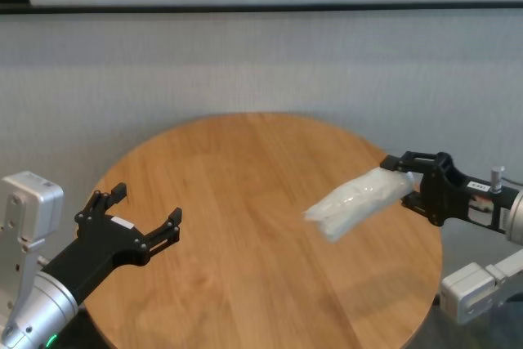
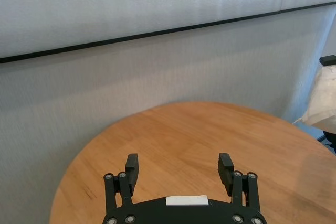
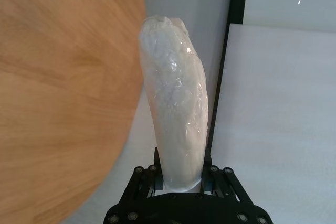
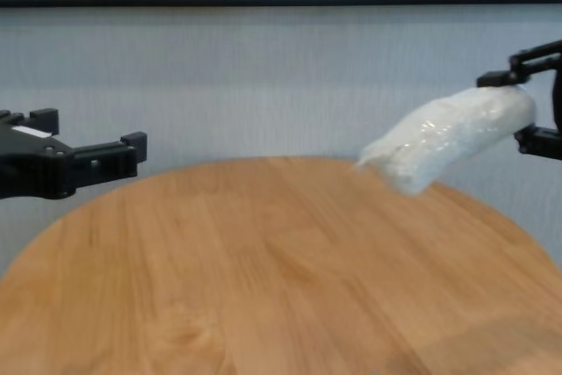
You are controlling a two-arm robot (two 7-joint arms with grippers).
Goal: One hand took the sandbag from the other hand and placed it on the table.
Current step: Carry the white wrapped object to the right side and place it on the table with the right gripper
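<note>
The white crinkly sandbag [image 1: 359, 200] is held above the right side of the round wooden table [image 1: 245, 226], sticking out towards the middle and clear of the wood. My right gripper [image 1: 409, 181], the skeletal one, is shut on the bag's right end; the right wrist view shows the sandbag [image 3: 174, 103] between its fingers. My left gripper [image 1: 147, 206], flat and black with a white sticker, is open and empty over the table's left edge, well apart from the bag. It also shows in the left wrist view [image 2: 178, 163], with the sandbag [image 2: 323, 100] at the far side.
A grey wall [image 1: 261, 63] with a black stripe [image 1: 261, 8] stands behind the table. The table's right edge lies below my right gripper. In the chest view the sandbag [image 4: 448, 133] hangs well above the tabletop [image 4: 263, 261].
</note>
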